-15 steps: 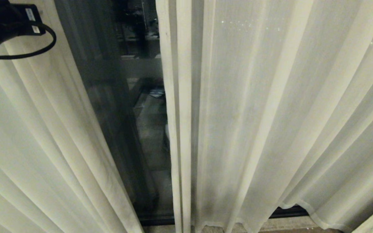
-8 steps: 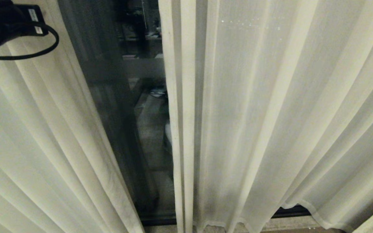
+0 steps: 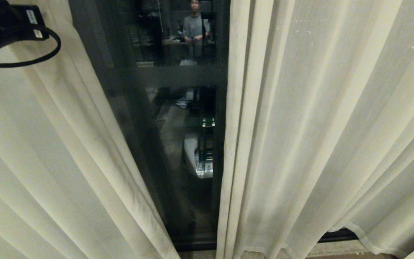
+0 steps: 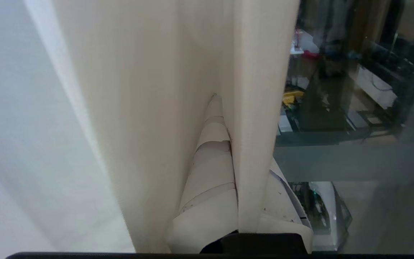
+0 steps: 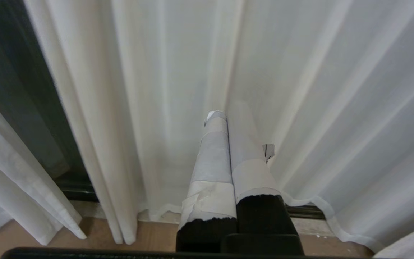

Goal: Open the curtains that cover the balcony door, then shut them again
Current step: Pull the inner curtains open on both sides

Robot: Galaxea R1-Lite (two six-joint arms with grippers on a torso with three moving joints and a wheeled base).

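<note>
The head view is dim and yellowish: the curtains glow a dull cream, with soft grey shadows in the pleats and darker smudges low down. The balcony door glass is nearly black and acts as a mirror, giving faint reflections of a lit room and a standing person. The left wrist view is brighter and warmer, its near fabric soft and out of focus. The right wrist view is the brightest, evenly white, with straight lines bowing at the edges.
</note>
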